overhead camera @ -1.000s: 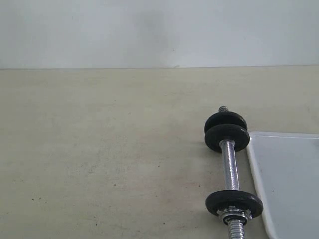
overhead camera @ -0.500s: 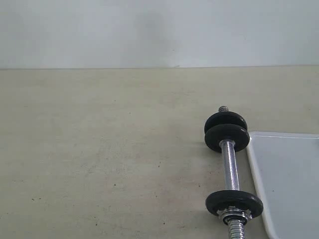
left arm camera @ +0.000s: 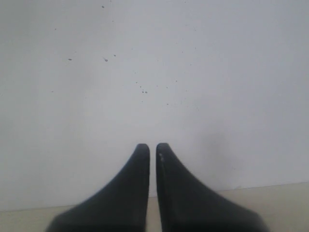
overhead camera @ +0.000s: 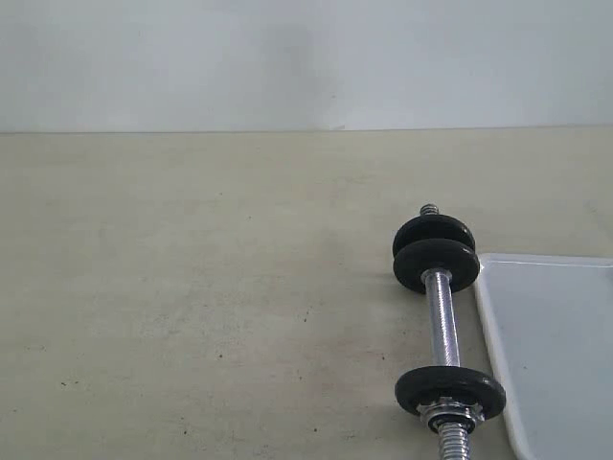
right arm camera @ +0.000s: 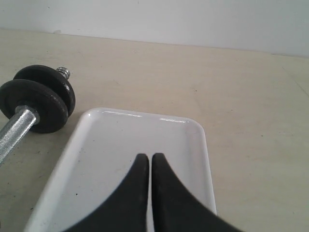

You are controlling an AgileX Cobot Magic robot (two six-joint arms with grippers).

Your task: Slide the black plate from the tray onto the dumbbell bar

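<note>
The dumbbell bar [overhead camera: 442, 324] lies on the table at the right, running from far to near. Two black plates [overhead camera: 436, 254] sit together at its far end and one black plate [overhead camera: 450, 389] at its near end, with a silver star nut [overhead camera: 447, 417] against it. The white tray [overhead camera: 556, 345] lies just right of the bar, and the part in view holds no disc. My right gripper [right arm camera: 150, 157] hangs shut above the tray [right arm camera: 96, 164], with the far plates [right arm camera: 41, 99] off to one side. My left gripper [left arm camera: 149, 147] is shut and faces a pale wall. Neither gripper shows in the exterior view.
A beige tabletop [overhead camera: 211, 287] spreads to the left of the bar, with a pale wall [overhead camera: 287, 57] behind it. The tray runs out of the exterior view at the right and bottom edges.
</note>
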